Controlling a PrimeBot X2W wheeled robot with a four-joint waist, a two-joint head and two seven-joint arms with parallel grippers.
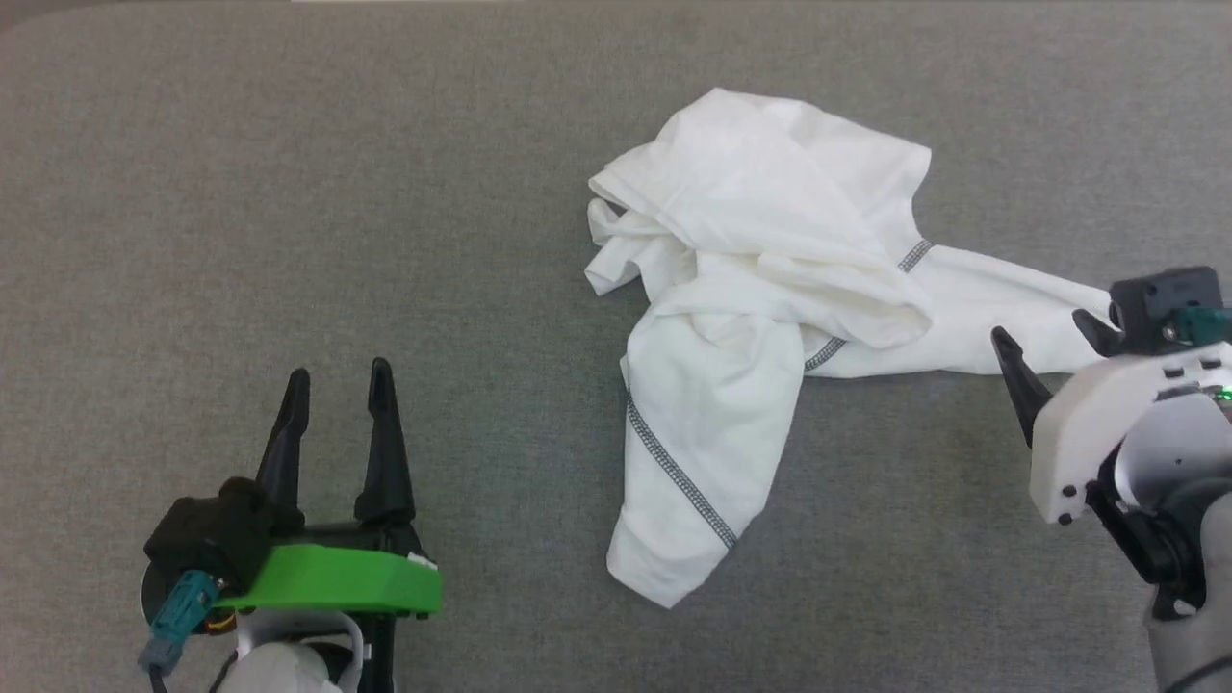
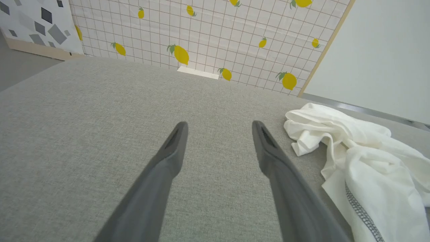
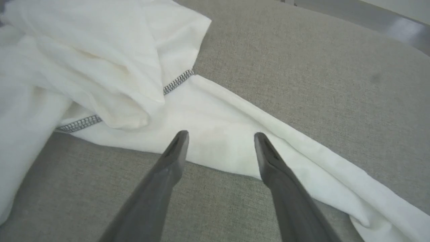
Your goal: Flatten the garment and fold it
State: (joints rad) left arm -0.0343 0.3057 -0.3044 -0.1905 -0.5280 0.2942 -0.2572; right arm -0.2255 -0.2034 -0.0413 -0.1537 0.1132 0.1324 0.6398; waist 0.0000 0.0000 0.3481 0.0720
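Garment point(image 1: 770, 289) crumpled mid-table, sleeve point(image 1: 991, 308) stretching right. Right pincer point(image 1: 1042, 327) nearest, at the sleeve, fingers apart, empty. Left pincer point(image 1: 340, 371) apart, well left.

A grey fabric-covered table point(image 1: 289, 192) bears a crumpled white shirt point(image 1: 760, 289), right of the left gripper point(image 1: 340, 371), its sleeve point(image 1: 991, 298) reaching the right gripper point(image 1: 1042, 327).
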